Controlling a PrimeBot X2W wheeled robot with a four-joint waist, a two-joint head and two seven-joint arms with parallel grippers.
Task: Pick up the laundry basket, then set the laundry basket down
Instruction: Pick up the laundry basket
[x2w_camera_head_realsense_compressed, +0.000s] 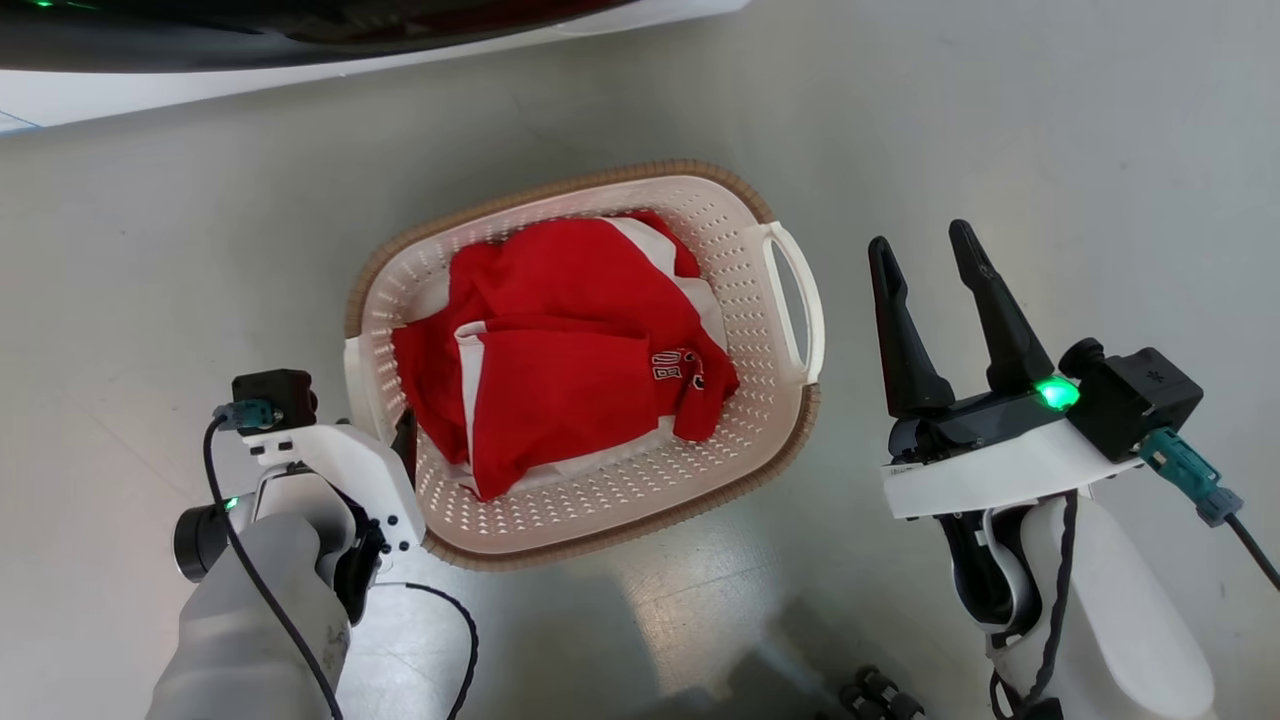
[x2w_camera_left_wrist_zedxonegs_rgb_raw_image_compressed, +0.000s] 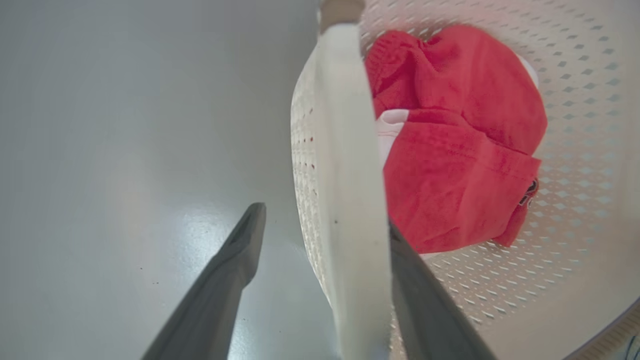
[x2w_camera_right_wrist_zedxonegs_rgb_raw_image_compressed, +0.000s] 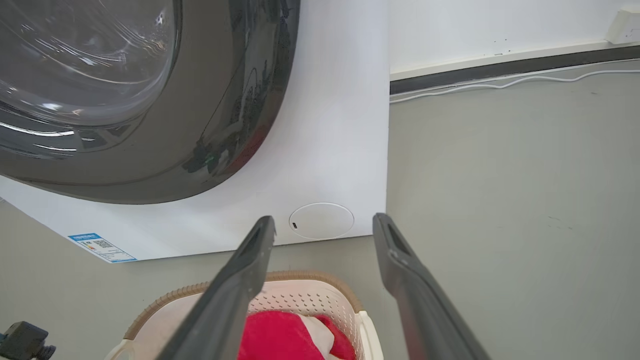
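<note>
One laundry basket, one red garment, one washing machine

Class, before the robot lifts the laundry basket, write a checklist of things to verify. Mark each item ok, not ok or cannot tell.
1. Left tool open and straddling the left handle of the laundry basket: ok.
2. Right tool at the right handle: not ok. It is open but stands apart from the handle, over the floor.
3. Red garment lies wholly inside the laundry basket: ok.
4. Strip of floor between the laundry basket and the washing machine: ok.
5. Left tool's inner finger free of the red garment: cannot tell.
</note>
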